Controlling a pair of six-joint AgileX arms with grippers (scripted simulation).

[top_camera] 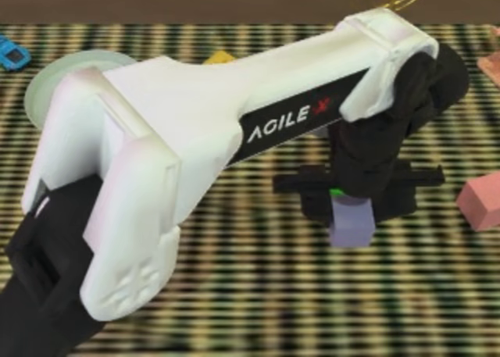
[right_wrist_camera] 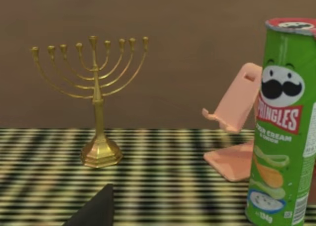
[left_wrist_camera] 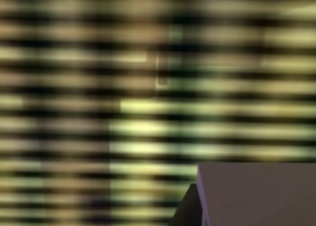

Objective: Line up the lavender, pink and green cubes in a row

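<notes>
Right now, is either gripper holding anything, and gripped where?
The left gripper holds the lavender cube by its upper part, fingers on opposite side faces. Only a dark fingertip of the right gripper shows, touching nothing.

Lavender cube (top_camera: 351,224) lies left of pink cube (top_camera: 480,201), well apart.

A striped tablecloth (top_camera: 258,287) covers the table. At its far left edge lies a small blue toy car (top_camera: 12,54), near a pale green round plate (top_camera: 55,72). A gold candelabra (right_wrist_camera: 96,92) stands apart from a pink phone stand (right_wrist_camera: 237,132), which sits just behind a green Pringles can (right_wrist_camera: 284,122).
</notes>
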